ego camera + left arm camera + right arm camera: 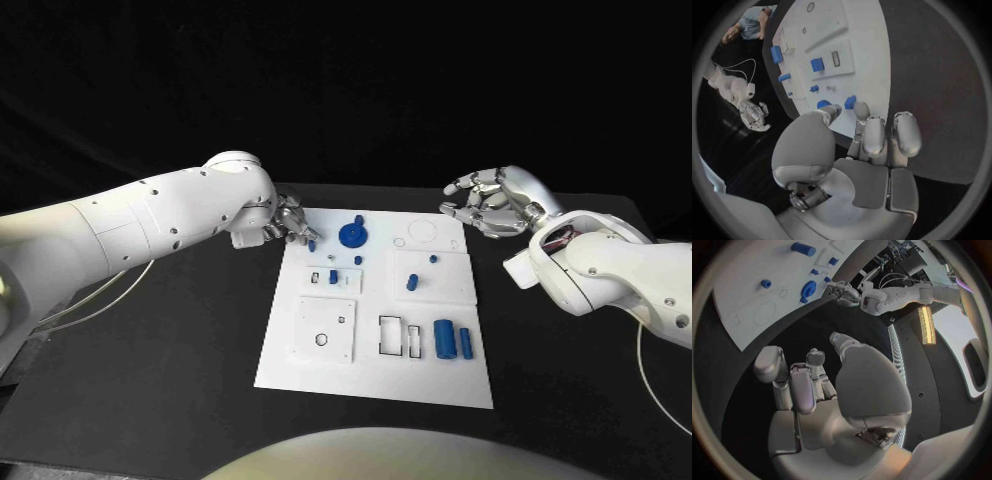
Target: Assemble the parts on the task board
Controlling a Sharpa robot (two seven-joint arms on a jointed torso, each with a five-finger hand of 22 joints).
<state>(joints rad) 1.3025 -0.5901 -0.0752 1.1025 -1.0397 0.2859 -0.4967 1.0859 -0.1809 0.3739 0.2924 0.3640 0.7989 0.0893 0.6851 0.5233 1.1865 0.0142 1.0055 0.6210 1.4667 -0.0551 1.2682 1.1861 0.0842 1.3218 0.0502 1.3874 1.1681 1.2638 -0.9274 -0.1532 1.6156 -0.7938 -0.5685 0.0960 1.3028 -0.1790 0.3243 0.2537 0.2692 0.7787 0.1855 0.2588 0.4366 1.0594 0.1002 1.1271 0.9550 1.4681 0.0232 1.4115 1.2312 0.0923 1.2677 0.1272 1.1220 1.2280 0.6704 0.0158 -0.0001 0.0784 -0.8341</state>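
Observation:
The white task board (pixel 325 375) lies in the middle of the black table. A round blue part (pixel 353 236) sits near its far edge, small blue parts (pixel 413 281) stand mid-board, and two blue cylinders (pixel 454 341) lie nearer me. My left hand (pixel 289 222) hovers at the board's far left corner. Its thumb and fingertips (pixel 861 107) are apart, with a small blue part (pixel 850 101) lying just past them on the board (pixel 861 50). My right hand (pixel 490 200) hangs over bare table beyond the far right corner, fingers loosely bent and holding nothing.
Square and rectangular recesses (pixel 392 335) and raised white plates (pixel 326 328) mark the board's near half. Black table surrounds the board on all sides. A thin white cable (pixel 87 295) trails under my left arm.

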